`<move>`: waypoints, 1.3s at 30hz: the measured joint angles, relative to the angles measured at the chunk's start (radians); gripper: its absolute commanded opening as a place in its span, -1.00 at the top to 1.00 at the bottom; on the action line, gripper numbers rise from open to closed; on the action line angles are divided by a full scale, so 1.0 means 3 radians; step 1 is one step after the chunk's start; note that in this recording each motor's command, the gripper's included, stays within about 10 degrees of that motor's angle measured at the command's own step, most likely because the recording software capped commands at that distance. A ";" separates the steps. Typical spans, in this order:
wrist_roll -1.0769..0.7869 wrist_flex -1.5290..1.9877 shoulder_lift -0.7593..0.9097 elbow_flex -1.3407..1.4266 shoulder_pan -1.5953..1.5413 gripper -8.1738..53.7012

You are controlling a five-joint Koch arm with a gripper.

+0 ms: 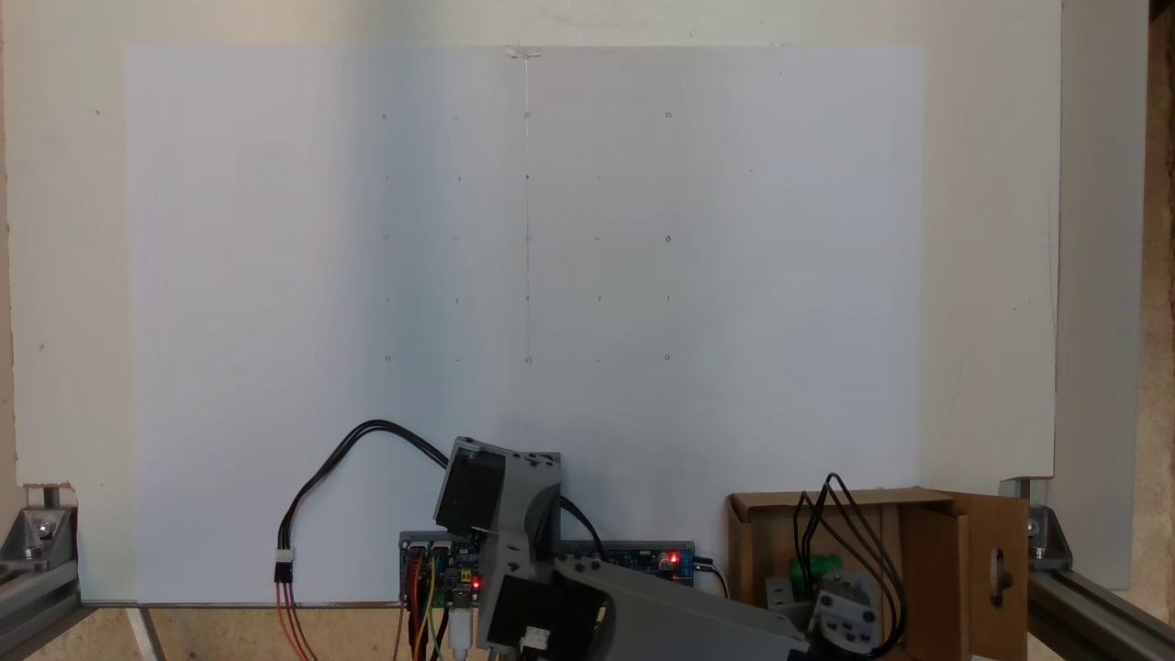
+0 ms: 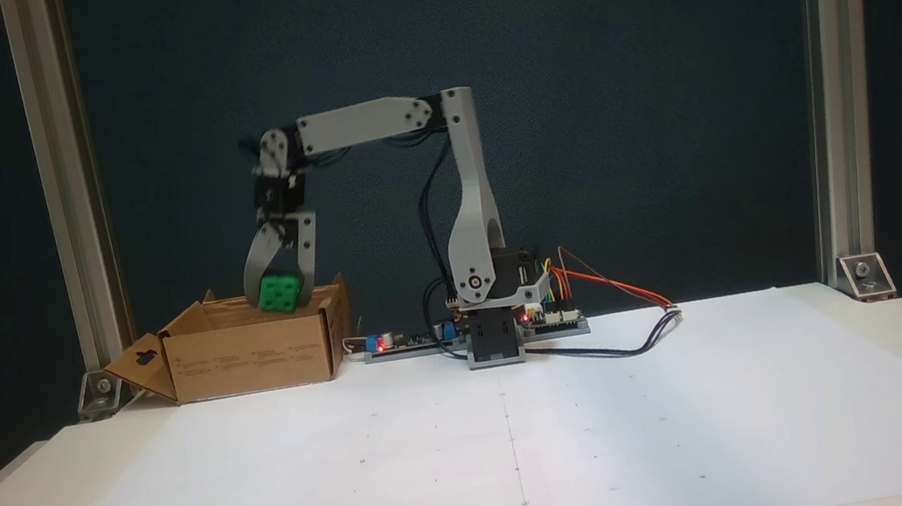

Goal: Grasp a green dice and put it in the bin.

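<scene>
Pinching the green dice [image 2: 280, 293] between its fingers, the hand [image 2: 282, 299] hung directly above the open cardboard bin [image 2: 249, 352] at the bench's back edge; release would likely drop it inside.

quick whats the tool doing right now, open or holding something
Tool: shut on the green dice, held just above the open cardboard box.

Dice [image 2: 280, 293] in claw [image 2: 282, 299], above bin [image 2: 249, 352] opening.
</scene>
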 measured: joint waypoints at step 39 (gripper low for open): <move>0.1631 -0.0639 0.1457 -0.0128 -0.4305 -0.69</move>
